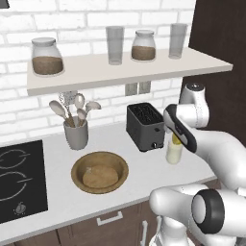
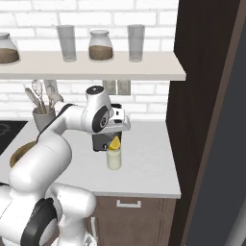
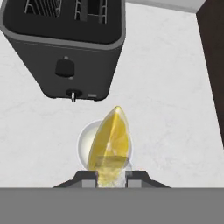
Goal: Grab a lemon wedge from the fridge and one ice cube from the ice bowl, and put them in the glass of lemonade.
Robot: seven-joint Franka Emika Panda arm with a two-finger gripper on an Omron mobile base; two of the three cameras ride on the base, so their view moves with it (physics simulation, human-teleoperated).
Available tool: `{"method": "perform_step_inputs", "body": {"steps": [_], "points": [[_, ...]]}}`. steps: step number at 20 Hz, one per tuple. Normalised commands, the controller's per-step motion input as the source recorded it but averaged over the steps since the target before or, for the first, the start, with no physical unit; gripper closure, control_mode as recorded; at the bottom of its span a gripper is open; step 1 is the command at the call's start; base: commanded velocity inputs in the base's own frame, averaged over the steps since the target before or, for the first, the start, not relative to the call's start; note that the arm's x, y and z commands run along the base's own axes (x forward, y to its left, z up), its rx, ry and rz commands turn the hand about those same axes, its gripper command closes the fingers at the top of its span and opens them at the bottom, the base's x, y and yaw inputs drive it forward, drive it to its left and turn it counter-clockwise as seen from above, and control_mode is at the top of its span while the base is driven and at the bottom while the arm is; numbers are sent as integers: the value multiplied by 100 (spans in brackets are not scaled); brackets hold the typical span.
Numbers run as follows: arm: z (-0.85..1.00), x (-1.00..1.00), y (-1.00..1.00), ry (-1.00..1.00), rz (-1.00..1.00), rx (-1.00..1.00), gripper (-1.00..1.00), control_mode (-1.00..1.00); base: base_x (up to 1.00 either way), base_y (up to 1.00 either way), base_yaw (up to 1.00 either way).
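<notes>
Above the glass of lemonade, hand grips ice cube.

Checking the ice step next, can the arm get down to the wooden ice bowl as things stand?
Probably yes: the ice bowl lies open on the counter with nothing above it. But the tool is shut on an ice cube over the glass of lemonade.
</notes>
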Motion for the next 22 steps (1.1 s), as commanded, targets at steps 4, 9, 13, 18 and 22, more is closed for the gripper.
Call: {"method": "perform_step_inputs", "body": {"steps": [4, 9, 13, 18, 22], "points": [[0, 0, 6, 0, 0, 0, 100, -100, 0, 0, 0], [0, 2, 4, 0, 0, 0, 100, -100, 0, 0, 0], [0, 16, 0, 6, 1, 0, 100, -100, 0, 0, 0], [0, 5, 0, 9, 1, 0, 100, -100, 0, 0, 0], [-1, 0, 0, 8, 0, 0, 100, -100, 0, 0, 0]]}}
